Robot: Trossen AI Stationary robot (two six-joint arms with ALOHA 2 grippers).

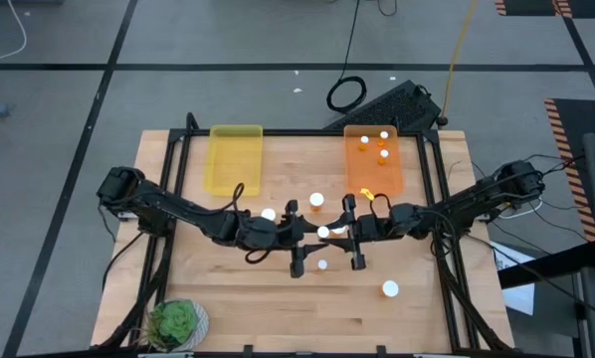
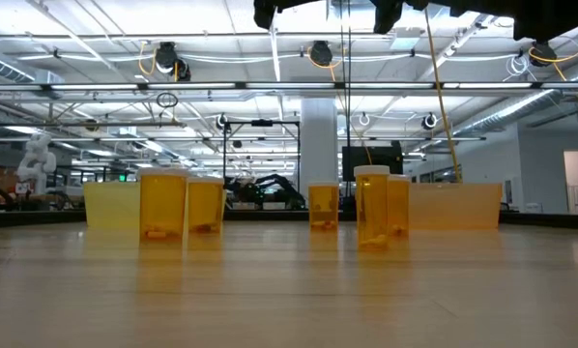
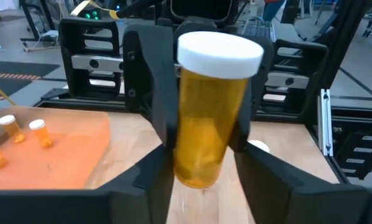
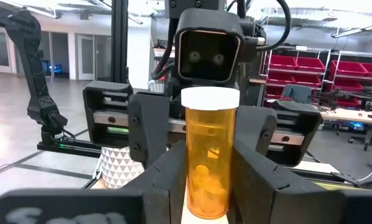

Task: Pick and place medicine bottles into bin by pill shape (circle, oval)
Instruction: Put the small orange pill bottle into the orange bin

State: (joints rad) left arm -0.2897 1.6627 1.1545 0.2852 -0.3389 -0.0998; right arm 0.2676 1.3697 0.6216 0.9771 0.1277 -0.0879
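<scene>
Across the wooden table [image 1: 228, 308] I've got the two bins at the far edge, yellow bin [image 1: 236, 159] on the left and orange bin [image 1: 357, 177] on the right, the orange one already holding three bottles [image 1: 382, 154], the yellow one bare as far as I can see. Both arms reach in to the centre and meet nose to nose. Right gripper [image 1: 335, 231] is clamped on one medicine bottle [image 3: 211, 112], upright, white cap on top, lifted clear of the wood. Left gripper [image 1: 307, 232] faces it with its jaws closing round the same bottle. My read is that the bottle is being handed over to the left gripper; I can't tell circle from oval from here. Five loose bottles [image 1: 316, 200] stand scattered round the grippers, one at the near right [image 1: 390, 288], so there's plenty of sorting left. A small potted plant [image 1: 175, 323] sits at the near left corner, well out of the way.
</scene>
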